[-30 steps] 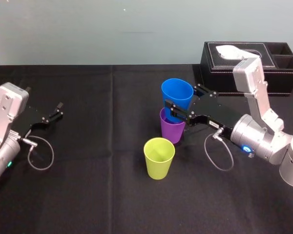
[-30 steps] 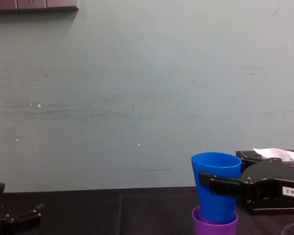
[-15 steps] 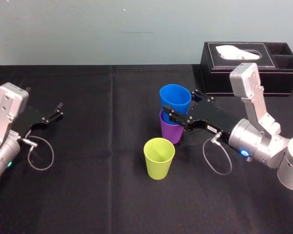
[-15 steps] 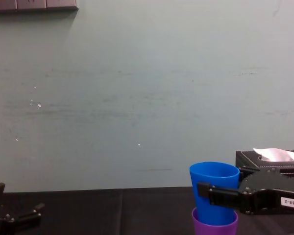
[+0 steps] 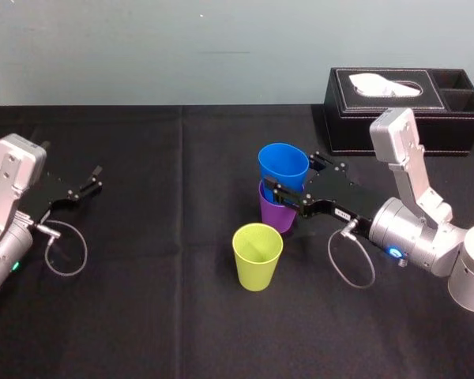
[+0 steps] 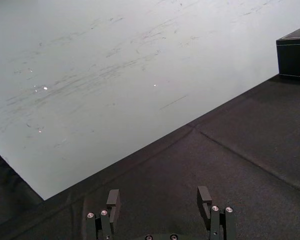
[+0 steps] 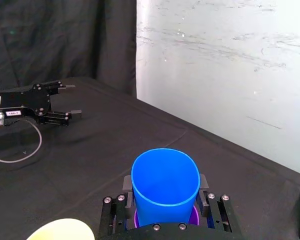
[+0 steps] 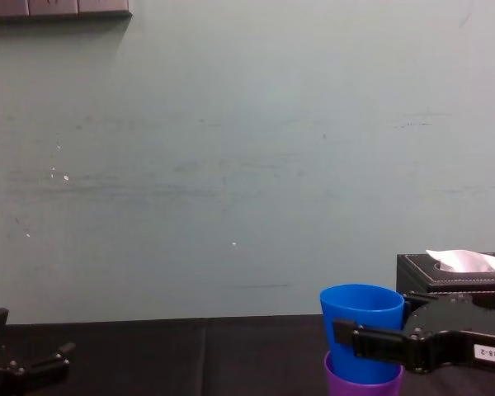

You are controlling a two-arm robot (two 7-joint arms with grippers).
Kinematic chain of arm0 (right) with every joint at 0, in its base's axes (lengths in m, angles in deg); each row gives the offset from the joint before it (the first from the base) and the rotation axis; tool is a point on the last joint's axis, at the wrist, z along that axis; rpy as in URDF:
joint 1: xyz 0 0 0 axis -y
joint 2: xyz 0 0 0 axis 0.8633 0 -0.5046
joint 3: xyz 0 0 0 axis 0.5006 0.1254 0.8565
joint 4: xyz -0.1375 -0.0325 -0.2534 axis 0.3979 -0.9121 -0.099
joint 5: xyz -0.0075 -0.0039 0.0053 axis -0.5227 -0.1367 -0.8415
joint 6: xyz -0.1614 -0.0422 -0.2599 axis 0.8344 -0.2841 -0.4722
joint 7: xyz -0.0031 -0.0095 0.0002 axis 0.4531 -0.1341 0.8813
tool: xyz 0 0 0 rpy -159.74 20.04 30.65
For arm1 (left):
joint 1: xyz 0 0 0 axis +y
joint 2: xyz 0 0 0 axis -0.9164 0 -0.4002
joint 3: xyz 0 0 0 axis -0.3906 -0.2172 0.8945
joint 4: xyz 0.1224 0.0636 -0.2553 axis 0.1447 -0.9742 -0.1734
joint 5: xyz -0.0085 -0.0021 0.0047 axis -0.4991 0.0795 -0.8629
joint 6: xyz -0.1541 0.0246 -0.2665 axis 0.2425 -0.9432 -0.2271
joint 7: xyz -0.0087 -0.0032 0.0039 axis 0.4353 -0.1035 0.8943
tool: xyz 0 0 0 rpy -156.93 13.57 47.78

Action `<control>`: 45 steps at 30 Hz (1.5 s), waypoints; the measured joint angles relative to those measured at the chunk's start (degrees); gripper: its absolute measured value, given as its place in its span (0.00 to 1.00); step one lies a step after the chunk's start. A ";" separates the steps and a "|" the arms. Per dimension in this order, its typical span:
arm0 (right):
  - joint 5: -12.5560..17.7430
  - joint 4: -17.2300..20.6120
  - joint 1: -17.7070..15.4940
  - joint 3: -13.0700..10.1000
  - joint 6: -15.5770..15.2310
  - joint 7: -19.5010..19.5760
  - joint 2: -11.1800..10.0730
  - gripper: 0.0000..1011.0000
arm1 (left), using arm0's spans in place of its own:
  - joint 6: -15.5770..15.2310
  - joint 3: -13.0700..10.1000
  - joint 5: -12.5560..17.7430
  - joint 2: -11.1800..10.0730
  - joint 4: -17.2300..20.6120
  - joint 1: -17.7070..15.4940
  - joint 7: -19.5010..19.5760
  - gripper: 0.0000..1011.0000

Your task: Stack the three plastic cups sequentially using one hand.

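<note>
The blue cup (image 5: 283,163) sits partly inside the purple cup (image 5: 274,213) at the table's middle, tilted slightly. My right gripper (image 5: 292,177) is shut on the blue cup, one finger on each side of it below the rim. In the right wrist view the blue cup (image 7: 165,186) stands between the jaws, with the purple cup's rim (image 7: 195,216) just under it. The yellow-green cup (image 5: 257,257) stands upright and alone, nearer to me. From the chest, the blue cup (image 8: 361,318) rises out of the purple cup (image 8: 363,384). My left gripper (image 5: 95,179) rests open at the far left.
A black tissue box (image 5: 403,110) with white tissue stands at the back right, behind my right arm. A cable loop (image 5: 67,253) lies by the left arm. Black cloth covers the table, and a pale wall backs it.
My right gripper has come down with the blue cup, pushing it deeper into the purple cup. The left arm and yellow-green cup have not moved.
</note>
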 joint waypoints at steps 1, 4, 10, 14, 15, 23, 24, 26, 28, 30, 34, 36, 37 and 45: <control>0.00 0.00 0.00 0.00 0.00 0.00 0.00 0.72 | 0.00 0.00 0.00 0.00 0.00 0.00 0.00 1.00; 0.00 0.00 0.00 0.00 -0.02 0.00 0.00 0.72 | 0.00 0.00 0.00 0.00 0.00 0.00 0.00 1.00; 0.00 0.02 0.02 -0.02 -0.02 0.00 0.00 0.72 | 0.00 0.00 0.00 0.00 0.00 0.00 0.00 1.00; 0.00 0.04 0.03 -0.04 -0.02 0.01 0.00 0.72 | 0.00 0.00 0.00 0.00 0.00 0.00 0.00 1.00; 0.00 0.04 0.04 -0.04 -0.02 0.01 0.00 0.72 | 0.00 0.00 0.00 0.00 0.00 0.00 0.00 1.00; 0.00 0.07 0.04 -0.06 -0.02 0.01 0.00 0.88 | 0.00 0.00 0.00 0.00 0.00 0.00 0.00 1.00; 0.00 0.09 0.05 -0.06 -0.02 0.01 0.00 0.93 | 0.00 0.00 0.00 0.00 0.00 0.00 0.00 1.00; 0.00 0.10 0.04 -0.07 -0.02 0.01 0.00 0.96 | 0.00 0.00 0.00 0.00 0.00 0.00 0.00 1.00; 0.00 0.10 0.04 -0.07 -0.02 0.01 0.00 0.98 | 0.00 0.00 0.00 0.00 0.00 0.00 0.00 1.00; 0.00 0.11 0.04 -0.07 -0.02 0.02 0.00 0.99 | 0.00 0.00 0.00 0.00 0.00 0.00 0.00 1.00; 0.00 0.11 0.05 -0.07 -0.02 0.01 0.00 0.99 | 0.00 0.00 0.00 0.00 0.00 0.00 0.00 1.00; 0.00 0.11 0.04 -0.07 -0.02 0.02 0.00 0.99 | 0.00 0.01 0.00 0.00 0.00 0.00 0.00 1.00; 0.00 0.11 0.04 -0.07 -0.02 0.01 0.00 0.99 | 0.00 0.00 0.00 0.00 0.00 0.00 0.00 1.00; 0.00 0.11 0.04 -0.07 -0.02 0.02 0.00 0.99 | 0.00 0.00 0.00 0.00 0.00 0.00 0.00 1.00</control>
